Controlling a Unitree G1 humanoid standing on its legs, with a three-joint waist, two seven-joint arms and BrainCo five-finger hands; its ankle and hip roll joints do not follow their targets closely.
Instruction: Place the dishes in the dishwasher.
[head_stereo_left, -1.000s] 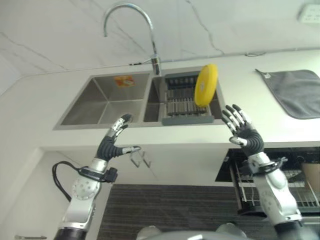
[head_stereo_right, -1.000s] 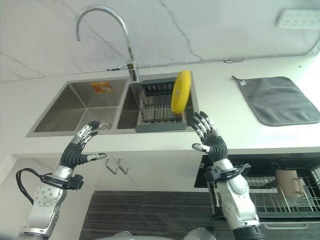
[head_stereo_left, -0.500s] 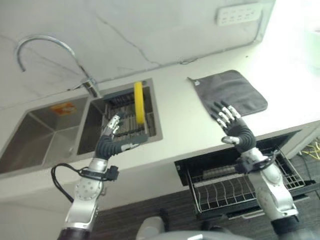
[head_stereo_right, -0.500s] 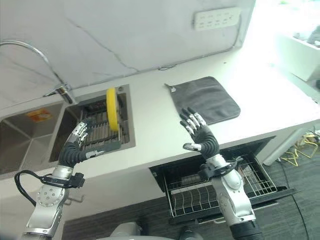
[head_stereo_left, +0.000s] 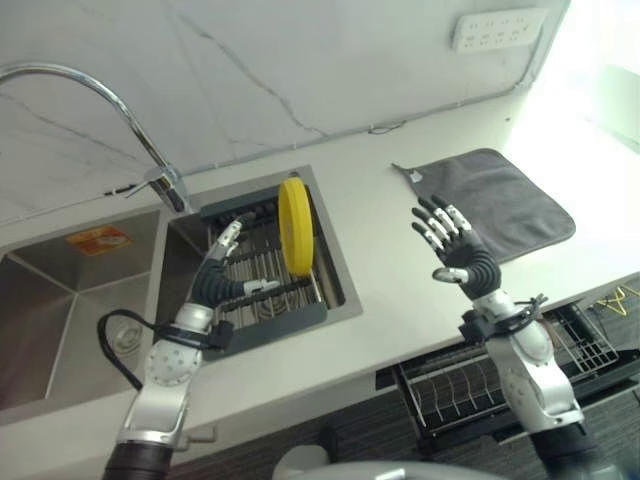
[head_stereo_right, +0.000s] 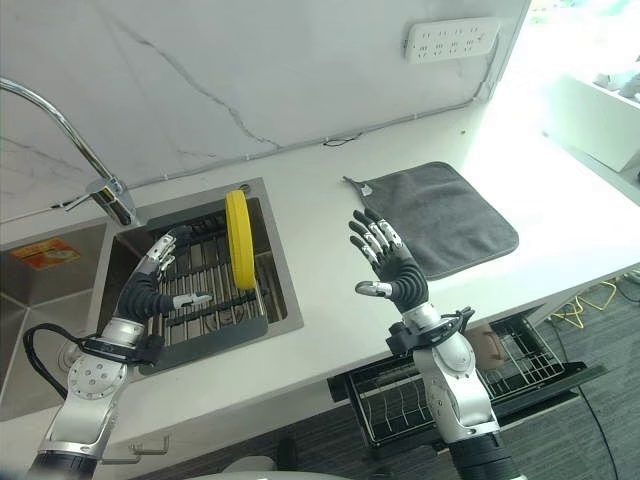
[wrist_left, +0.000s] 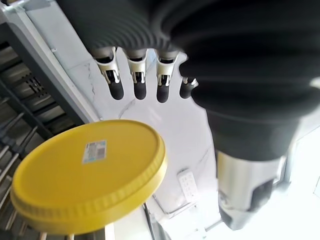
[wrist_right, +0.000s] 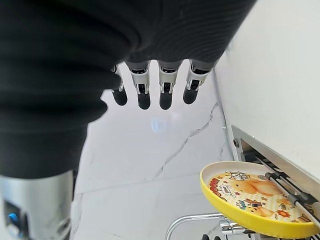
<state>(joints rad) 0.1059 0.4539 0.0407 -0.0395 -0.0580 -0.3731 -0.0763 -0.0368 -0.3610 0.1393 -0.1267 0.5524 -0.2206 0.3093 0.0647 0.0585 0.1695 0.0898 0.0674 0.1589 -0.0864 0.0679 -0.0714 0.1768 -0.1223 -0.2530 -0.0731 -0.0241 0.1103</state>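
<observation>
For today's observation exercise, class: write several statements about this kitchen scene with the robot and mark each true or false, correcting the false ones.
1. The round yellow plate stands on edge in the dark drying rack in the sink. True.
2. The left hand grips the plate. False: its fingers are open, beside the plate and apart from it.
3. The right hand is open above the white counter. True.
4. The grey cloth mat lies in the sink. False: it lies flat on the counter.
5. The dishwasher's wire rack is pulled out below the counter. True.
</observation>
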